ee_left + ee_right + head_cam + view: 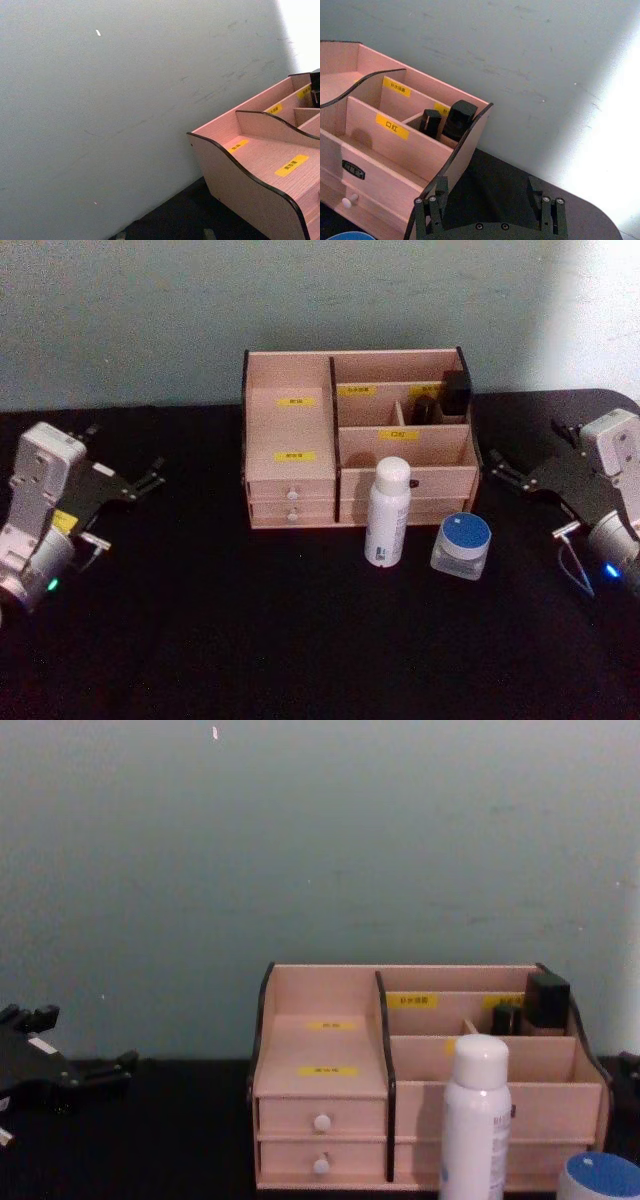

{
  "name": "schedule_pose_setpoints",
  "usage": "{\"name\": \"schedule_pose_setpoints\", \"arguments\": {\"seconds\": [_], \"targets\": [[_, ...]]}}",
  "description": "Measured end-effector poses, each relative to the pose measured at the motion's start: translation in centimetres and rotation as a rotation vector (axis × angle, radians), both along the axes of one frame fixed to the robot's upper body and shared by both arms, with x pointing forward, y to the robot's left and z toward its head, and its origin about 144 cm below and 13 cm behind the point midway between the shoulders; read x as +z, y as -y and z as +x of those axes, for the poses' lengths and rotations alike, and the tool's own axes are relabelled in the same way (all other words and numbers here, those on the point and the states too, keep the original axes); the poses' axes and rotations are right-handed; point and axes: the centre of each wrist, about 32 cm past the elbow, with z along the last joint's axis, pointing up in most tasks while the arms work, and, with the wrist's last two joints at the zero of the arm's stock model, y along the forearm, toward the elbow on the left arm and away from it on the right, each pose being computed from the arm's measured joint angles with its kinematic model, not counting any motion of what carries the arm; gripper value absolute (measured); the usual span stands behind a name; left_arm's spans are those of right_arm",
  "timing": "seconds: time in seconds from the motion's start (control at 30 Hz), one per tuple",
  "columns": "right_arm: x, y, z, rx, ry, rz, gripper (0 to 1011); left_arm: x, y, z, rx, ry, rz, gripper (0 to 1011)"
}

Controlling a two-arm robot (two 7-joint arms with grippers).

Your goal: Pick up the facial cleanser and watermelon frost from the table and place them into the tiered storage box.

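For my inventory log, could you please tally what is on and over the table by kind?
Facial cleanser: 1
Watermelon frost: 1
Tiered storage box: 1
Small black containers inside the box: 2
Open pincers at the sides, left pincer and right pincer: 2
Total: 7

Cleanser (pixel 388 512), frost (pixel 461 546) — before the box (pixel 290 430)

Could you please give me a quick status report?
Left pincer open, left of tiered storage box; right pincer open, right of it. Facial cleanser and watermelon frost standing before it. Black items in rear right compartments.
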Motion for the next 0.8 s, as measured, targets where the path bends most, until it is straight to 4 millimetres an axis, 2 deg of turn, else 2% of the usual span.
{"name": "schedule_pose_setpoints", "arguments": {"seconds": [0.23, 0.4, 0.8], "targets": [[0.7, 0.7, -0.5, -0.002, 0.028, 0.029, 1003, 0.0, 0.0, 0.0, 0.0, 0.0, 0.0, 1001], [1.6, 1.2, -1.7, 0.029, 0.052, 0.043, 1002, 0.0, 0.0, 0.0, 0.0, 0.0, 0.0, 1001], [2.7, 0.6, -5.0, 0.246, 0.037, 0.083, 1002, 0.0, 0.0, 0.0, 0.0, 0.0, 0.0, 1001]]}}
